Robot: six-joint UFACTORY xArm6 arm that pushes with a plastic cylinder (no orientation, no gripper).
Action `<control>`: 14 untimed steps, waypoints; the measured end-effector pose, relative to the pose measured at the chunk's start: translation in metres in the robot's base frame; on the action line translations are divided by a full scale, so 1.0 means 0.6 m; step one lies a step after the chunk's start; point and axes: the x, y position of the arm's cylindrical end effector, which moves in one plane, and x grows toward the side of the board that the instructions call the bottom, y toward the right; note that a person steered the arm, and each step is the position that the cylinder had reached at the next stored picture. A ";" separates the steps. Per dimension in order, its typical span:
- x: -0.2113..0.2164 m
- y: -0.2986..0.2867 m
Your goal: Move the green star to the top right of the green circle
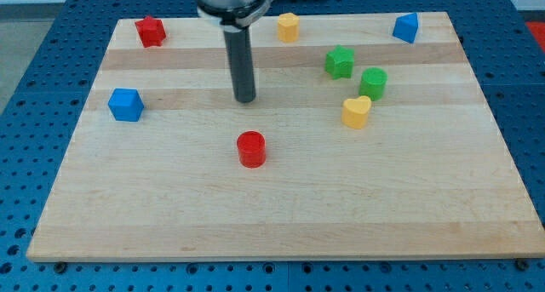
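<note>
The green star [339, 62] lies on the wooden board toward the view's upper right. The green circle [373, 83] sits just below and to the right of it, a small gap between them. My tip [245, 100] rests on the board well to the left of both green blocks, above the red circle [251, 149]. It touches no block.
A yellow heart [357, 111] sits just below the green circle. A yellow hexagon [289, 26], a red star [151, 31] and a blue block [406, 27] lie along the top edge. A blue cube [126, 105] is at the left. The board's rim [281, 251] runs along the bottom.
</note>
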 end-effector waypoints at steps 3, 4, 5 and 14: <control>-0.094 0.080; -0.096 0.128; -0.099 0.163; -0.082 0.390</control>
